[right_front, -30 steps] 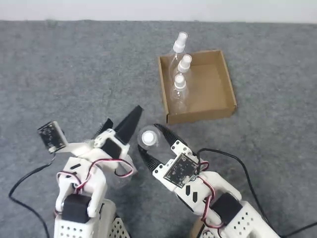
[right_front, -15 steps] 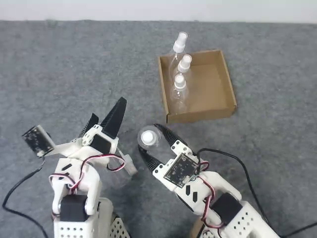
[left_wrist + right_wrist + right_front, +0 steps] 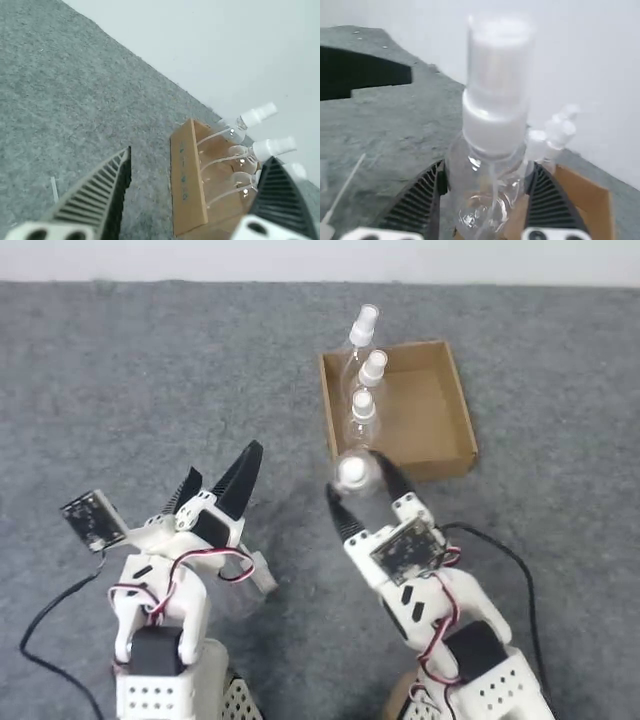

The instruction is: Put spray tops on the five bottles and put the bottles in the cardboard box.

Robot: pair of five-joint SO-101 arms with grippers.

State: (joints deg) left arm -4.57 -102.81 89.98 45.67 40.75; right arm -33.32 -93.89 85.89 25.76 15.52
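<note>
- Just outside the near wall of the cardboard box [image 3: 464, 412], the right gripper [image 3: 358, 483] is clamped around an upright clear spray bottle [image 3: 495, 100] with its white top fitted.
- Inside the box, three capped bottles [image 3: 362, 408] stand along one side wall.
- Over the grey felt table [image 3: 150, 370], the left gripper [image 3: 222, 462] hangs with its jaws spread wide, holding nothing.
- A loose spray top [image 3: 263, 576] lies beside the left arm.
</note>
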